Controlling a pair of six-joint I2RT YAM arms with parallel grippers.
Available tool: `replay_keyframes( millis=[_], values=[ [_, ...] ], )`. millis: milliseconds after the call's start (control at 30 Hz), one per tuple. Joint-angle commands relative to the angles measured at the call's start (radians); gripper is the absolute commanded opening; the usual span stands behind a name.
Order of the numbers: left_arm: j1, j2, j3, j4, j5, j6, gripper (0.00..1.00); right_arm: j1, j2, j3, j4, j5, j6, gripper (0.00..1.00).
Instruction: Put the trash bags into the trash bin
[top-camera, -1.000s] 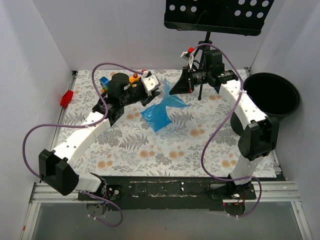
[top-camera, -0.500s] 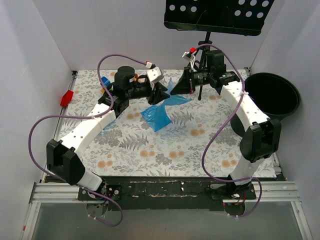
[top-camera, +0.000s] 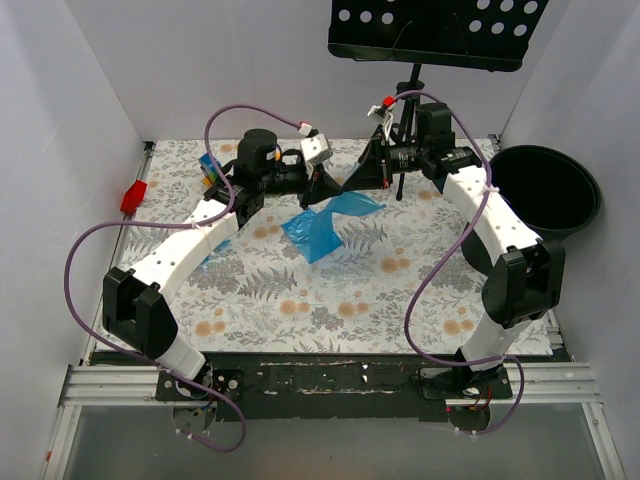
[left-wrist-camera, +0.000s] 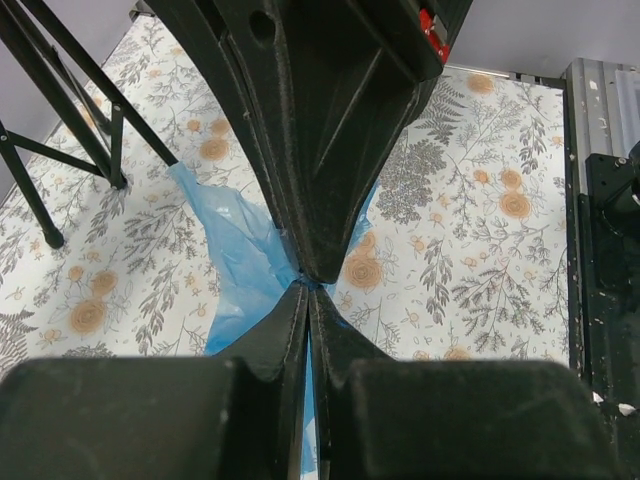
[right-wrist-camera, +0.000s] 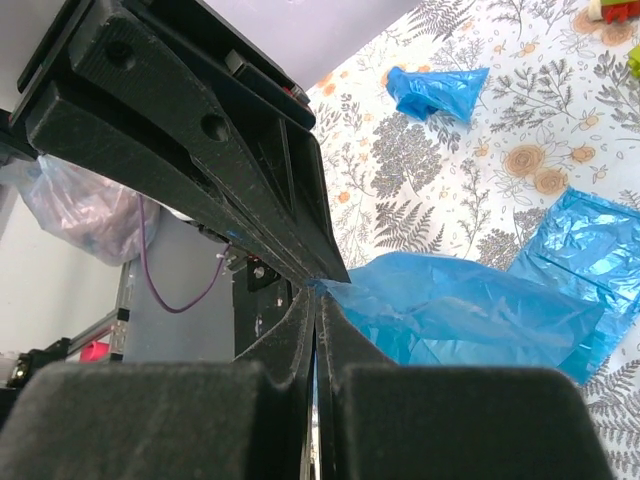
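A large loose blue trash bag (top-camera: 318, 230) lies partly on the flowered cloth, with its top corner lifted. My left gripper (top-camera: 333, 192) and right gripper (top-camera: 350, 186) meet tip to tip on that corner, both shut on the film. In the left wrist view my left gripper (left-wrist-camera: 308, 292) has blue film (left-wrist-camera: 235, 260) in its slit, and the right gripper's fingers (left-wrist-camera: 320, 200) point down at it. In the right wrist view my right gripper (right-wrist-camera: 316, 300) pinches the bag (right-wrist-camera: 470, 310). A small folded blue wad (right-wrist-camera: 437, 90) lies apart on the cloth. The black trash bin (top-camera: 540, 185) stands at the far right.
A black perforated music stand (top-camera: 430, 30) on a tripod stands at the back, its legs just behind the grippers. Multicoloured toy blocks (top-camera: 210, 165) sit at the back left. A red object (top-camera: 132, 197) is at the left wall. White walls close in three sides.
My left gripper has moved right to the bag's lifted corner and closed on it, tip to tip with the right gripper. The right gripper has barely moved.
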Motion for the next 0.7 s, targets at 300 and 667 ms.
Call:
replay_keyframes(
  millis=[300,667],
  values=[
    [0.002,-0.081,0.015,-0.032,-0.042,0.065,0.00,-0.083,-0.035,-0.064,0.034,0.024,0.090,0.01],
    [0.004,-0.100,0.005,-0.038,-0.068,0.074,0.00,-0.112,-0.057,-0.081,-0.050,0.155,0.001,0.01]
  ],
)
